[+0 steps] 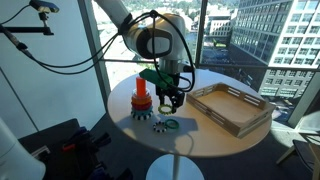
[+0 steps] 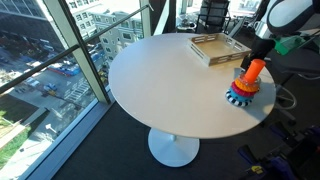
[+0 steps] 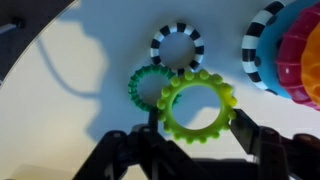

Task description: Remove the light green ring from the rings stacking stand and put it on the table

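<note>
In the wrist view the light green ring [image 3: 198,108] sits between my gripper's [image 3: 198,125] two dark fingers, which press on its left and right sides. It hangs above the table [image 3: 90,120] and overlaps a darker green ring [image 3: 140,88] lying below. A black-and-white striped ring [image 3: 177,47] lies just beyond. The rings stacking stand [image 3: 290,55] is at the right edge. In an exterior view my gripper [image 1: 170,98] hangs beside the stand [image 1: 142,100], over loose rings [image 1: 165,125] on the table [image 1: 205,135]. The stand [image 2: 247,85] also shows in an exterior view.
A wooden tray [image 1: 232,108] stands on the table beyond the gripper and also shows in an exterior view [image 2: 220,47]. The round table [image 2: 170,80] is close to large windows. Black cables hang from the arm.
</note>
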Robot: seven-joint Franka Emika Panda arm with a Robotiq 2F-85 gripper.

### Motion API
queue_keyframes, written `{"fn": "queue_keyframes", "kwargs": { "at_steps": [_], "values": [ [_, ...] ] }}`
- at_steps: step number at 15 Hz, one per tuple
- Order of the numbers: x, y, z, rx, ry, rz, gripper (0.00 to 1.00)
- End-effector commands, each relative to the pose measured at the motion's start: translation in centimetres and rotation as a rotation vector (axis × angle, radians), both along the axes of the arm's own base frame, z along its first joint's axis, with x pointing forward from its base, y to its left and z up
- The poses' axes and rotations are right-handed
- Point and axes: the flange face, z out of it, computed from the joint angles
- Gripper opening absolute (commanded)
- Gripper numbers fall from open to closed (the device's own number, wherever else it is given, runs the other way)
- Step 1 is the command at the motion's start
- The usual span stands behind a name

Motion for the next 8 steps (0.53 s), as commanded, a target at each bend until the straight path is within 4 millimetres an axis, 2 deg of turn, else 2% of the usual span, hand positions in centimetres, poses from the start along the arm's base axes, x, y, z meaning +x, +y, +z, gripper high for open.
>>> {"fn": "queue_keyframes", "kwargs": {
  "at_steps": [1,2,3,5,8],
  "values": [
    [0.6,-0.1,-1.0,-0.006,-0.004,0.012,0.48],
    [0.5,0.0,-1.3,-0.004,0.001,0.015,0.59],
    [0.5,0.1,-1.5,-0.003,0.007,0.019,0.93],
    [0.4,0.4,-1.7,0.001,0.014,0.027,0.99],
    [0.3,1.0,-1.4,0.013,0.027,0.042,1.00]
  ]
}}
